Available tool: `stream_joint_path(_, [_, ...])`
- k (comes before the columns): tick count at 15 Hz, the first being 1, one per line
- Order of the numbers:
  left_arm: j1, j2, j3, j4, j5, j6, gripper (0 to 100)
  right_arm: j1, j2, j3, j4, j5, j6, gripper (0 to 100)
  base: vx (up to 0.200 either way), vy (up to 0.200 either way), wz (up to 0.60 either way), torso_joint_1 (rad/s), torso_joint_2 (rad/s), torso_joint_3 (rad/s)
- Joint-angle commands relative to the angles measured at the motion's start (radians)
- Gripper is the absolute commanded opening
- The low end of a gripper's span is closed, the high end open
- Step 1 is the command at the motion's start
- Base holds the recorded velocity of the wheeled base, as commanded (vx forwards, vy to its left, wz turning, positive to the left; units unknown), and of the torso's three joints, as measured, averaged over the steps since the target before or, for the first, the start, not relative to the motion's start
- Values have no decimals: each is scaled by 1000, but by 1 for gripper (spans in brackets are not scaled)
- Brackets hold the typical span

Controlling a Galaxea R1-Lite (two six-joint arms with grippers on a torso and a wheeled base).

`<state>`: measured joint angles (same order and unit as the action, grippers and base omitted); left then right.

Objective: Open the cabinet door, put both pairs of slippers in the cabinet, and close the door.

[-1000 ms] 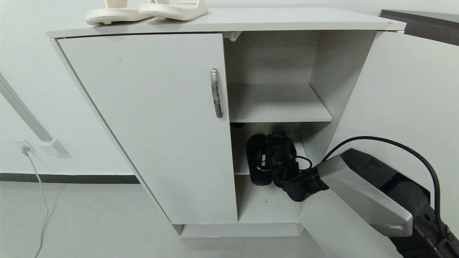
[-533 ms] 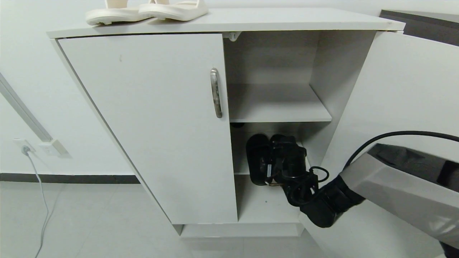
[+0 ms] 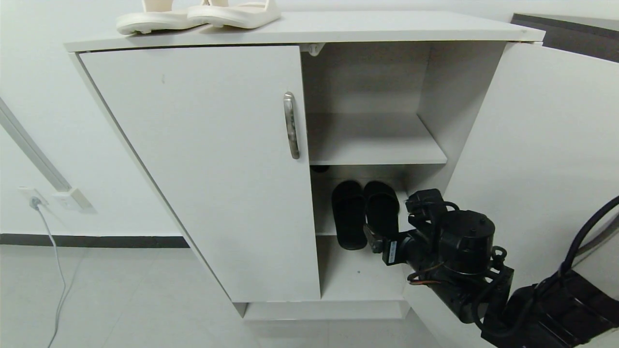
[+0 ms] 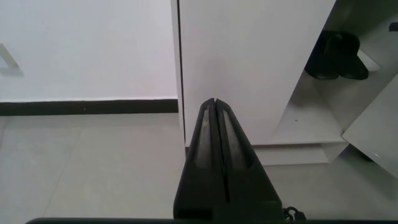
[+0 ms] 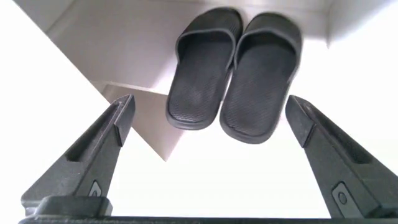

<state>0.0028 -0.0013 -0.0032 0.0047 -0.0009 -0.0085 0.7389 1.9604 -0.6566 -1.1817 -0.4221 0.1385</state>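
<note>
A pair of black slippers (image 3: 365,212) lies side by side in the lower compartment of the white cabinet (image 3: 300,31), also seen in the right wrist view (image 5: 233,74) and the left wrist view (image 4: 339,56). My right gripper (image 3: 394,220) hangs open just in front of them, by the open right door (image 3: 532,145); its fingers (image 5: 118,121) spread wide with nothing between them (image 5: 210,102). A cream pair of slippers (image 3: 198,14) rests on the cabinet top at the left. My left gripper (image 4: 214,118) is shut and empty, low above the floor before the closed left door (image 3: 203,164).
The left door carries a metal handle (image 3: 290,125). The middle shelf (image 3: 377,140) is bare. A wall socket (image 3: 34,200) with a hanging cable (image 3: 58,270) sits on the left wall. Grey floor tiles spread in front of the cabinet.
My right gripper has let go of the black slippers and drawn back out of the lower compartment, toward the right. The slippers stay inside.
</note>
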Motion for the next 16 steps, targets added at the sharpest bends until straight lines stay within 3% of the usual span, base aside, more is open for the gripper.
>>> stream_joint_path(1, [0, 1, 0, 0, -2, 1, 0, 0, -25, 6, -1, -1, -8, 100, 0, 0, 0, 0, 0, 0])
stream_joint_path(9, [0, 1, 0, 0, -2, 4, 0, 4, -25, 6, -1, -3, -30, 100, -200, 0, 0, 2, 2, 4])
stream_joint_path(13, [0, 1, 0, 0, -1, 2, 0, -3, -23, -21, -1, -23, -33, 100, 0, 0, 0, 0, 0, 0])
stream_joint_path(16, [0, 1, 2, -2, -1, 4, 0, -7, -14, -55, 4, -124, -48, 100, 0, 0, 0, 0, 0, 0])
